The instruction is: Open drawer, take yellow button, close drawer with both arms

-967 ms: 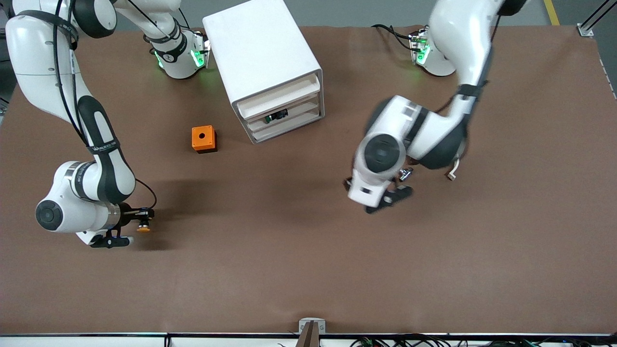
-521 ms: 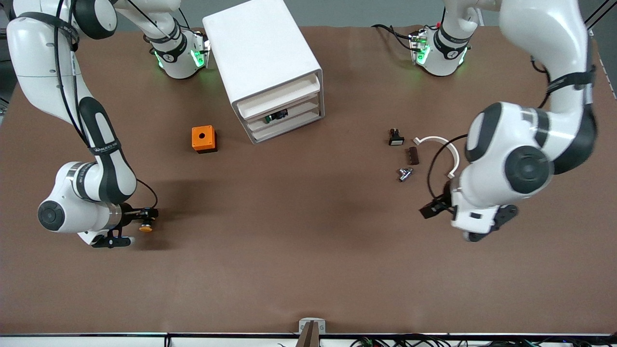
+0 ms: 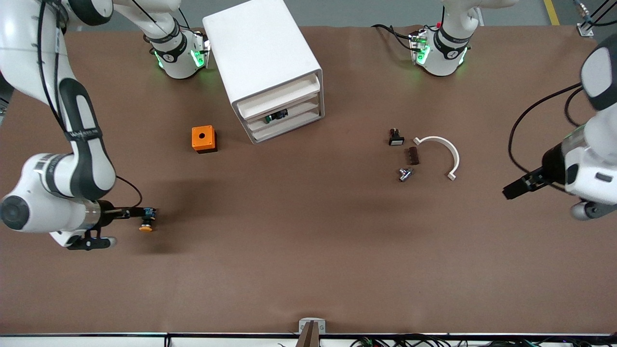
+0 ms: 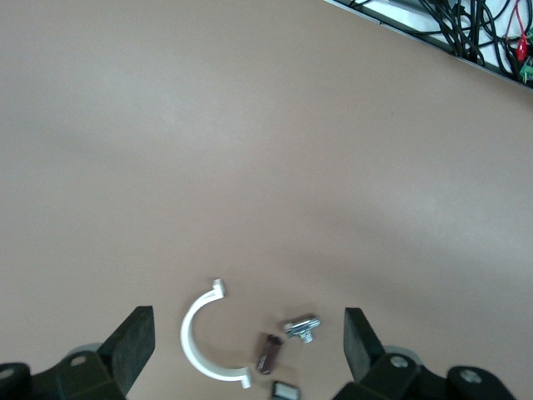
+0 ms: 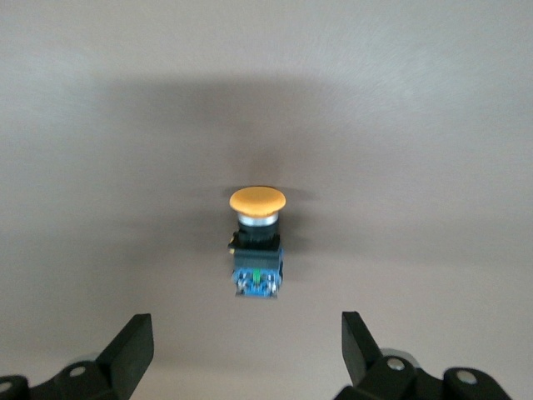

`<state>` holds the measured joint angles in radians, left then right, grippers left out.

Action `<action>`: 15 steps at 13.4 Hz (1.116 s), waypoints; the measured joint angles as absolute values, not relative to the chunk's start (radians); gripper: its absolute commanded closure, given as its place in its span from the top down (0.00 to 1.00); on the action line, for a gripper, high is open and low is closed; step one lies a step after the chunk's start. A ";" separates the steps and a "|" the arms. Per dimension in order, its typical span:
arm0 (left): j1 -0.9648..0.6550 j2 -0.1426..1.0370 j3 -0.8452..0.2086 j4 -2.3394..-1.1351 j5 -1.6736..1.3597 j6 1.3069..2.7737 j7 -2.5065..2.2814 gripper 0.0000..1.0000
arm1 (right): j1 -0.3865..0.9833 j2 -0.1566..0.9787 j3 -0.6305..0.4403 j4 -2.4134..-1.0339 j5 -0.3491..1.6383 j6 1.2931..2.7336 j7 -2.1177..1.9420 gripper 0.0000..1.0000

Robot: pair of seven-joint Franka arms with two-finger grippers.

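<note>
The button, orange cap with a black-and-blue body, lies on the table toward the right arm's end, nearer the front camera than the orange cube. My right gripper is open just beside it and holds nothing. In the right wrist view the button lies free ahead of the gripper. The top drawer sits pushed into the white cabinet. My left gripper is open and empty over the table at the left arm's end, and shows open in its wrist view.
An orange cube with a hole stands beside the cabinet. Between the cabinet and my left gripper lie a small black white-faced part, a brown piece, a metal bolt and a white curved clamp.
My left arm has swung from the middle of the table out to its own end, uncovering the small parts. My right gripper has drawn back from the button, which has stayed in place.
</note>
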<state>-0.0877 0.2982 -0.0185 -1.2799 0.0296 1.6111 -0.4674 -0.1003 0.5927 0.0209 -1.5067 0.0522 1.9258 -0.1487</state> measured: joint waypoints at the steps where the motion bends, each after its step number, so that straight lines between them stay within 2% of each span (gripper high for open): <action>1: -0.080 0.280 -0.018 -1.281 0.030 1.589 -0.449 1.00 | -0.100 0.547 0.021 -1.505 0.052 1.908 -0.149 1.00; 5: -0.052 0.193 -0.019 -1.327 0.031 1.532 -0.346 1.00 | -0.087 0.380 0.022 -1.504 0.052 1.809 -0.149 1.00; 11: 0.048 -0.044 -0.023 -1.586 0.009 1.527 -0.141 1.00 | -0.066 0.168 0.024 -1.510 0.052 1.652 -0.007 1.00; 15: 0.049 -0.102 -0.066 -1.645 0.008 1.536 -0.138 1.00 | -0.045 0.043 0.025 -1.540 0.052 1.598 0.084 1.00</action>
